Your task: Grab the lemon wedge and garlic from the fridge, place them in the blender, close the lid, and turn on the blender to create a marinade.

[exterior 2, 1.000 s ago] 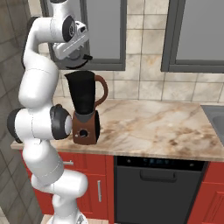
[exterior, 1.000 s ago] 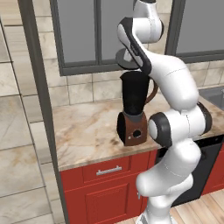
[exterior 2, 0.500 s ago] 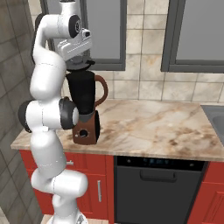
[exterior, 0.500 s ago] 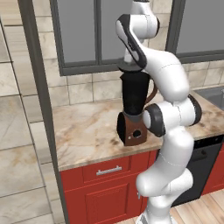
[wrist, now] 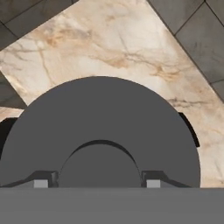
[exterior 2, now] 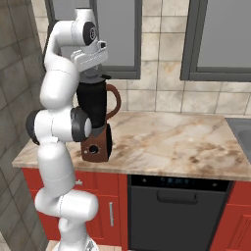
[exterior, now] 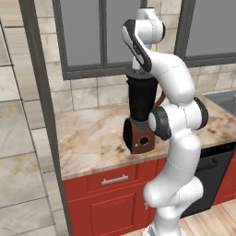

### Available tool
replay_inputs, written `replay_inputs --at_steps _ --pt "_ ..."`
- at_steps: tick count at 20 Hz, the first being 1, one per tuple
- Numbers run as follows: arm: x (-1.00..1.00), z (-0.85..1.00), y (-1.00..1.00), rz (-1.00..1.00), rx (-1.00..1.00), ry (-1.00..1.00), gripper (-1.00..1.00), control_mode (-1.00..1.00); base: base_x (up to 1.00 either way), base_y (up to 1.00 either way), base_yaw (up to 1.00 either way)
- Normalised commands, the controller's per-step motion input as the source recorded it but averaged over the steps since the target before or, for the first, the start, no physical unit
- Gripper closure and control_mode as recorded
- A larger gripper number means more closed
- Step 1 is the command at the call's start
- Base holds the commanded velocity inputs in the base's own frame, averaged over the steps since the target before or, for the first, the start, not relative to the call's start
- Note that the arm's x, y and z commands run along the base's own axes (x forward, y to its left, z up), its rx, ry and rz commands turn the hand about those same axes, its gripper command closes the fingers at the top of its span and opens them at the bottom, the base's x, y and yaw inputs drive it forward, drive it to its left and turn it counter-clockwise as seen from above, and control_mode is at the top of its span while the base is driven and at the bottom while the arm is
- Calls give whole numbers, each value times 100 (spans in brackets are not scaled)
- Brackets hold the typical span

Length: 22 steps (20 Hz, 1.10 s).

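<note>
The blender [exterior 2: 96, 122] stands on the counter [exterior 2: 186, 147] near its left end — lid [wrist: 100, 131] on top, windows [exterior 2: 223, 37] behind.

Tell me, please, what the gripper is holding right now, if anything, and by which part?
The gripper holds the lid by its central knob, one finger on each side, with the lid at the top of the blender jar.

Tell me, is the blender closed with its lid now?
Closed, it seems: the lid covers the jar top, the tool straddling its knob.
</note>
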Motion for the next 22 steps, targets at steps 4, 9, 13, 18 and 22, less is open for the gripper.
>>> replay_inputs --at_steps 4,9,13,18,22 --pt "6 -23 0 0 0 0 100 -100 0 0 0" --pt "-24 -5 4 0 0 -1 100 -100 0 0 0" --pt "-4 0 0 0 0 0 100 -100 0 0 0" --pt "-48 -5 0 0 0 0 100 -100 0 0 0" --pt "-3 -6 0 0 0 0 100 -100 0 0 0"
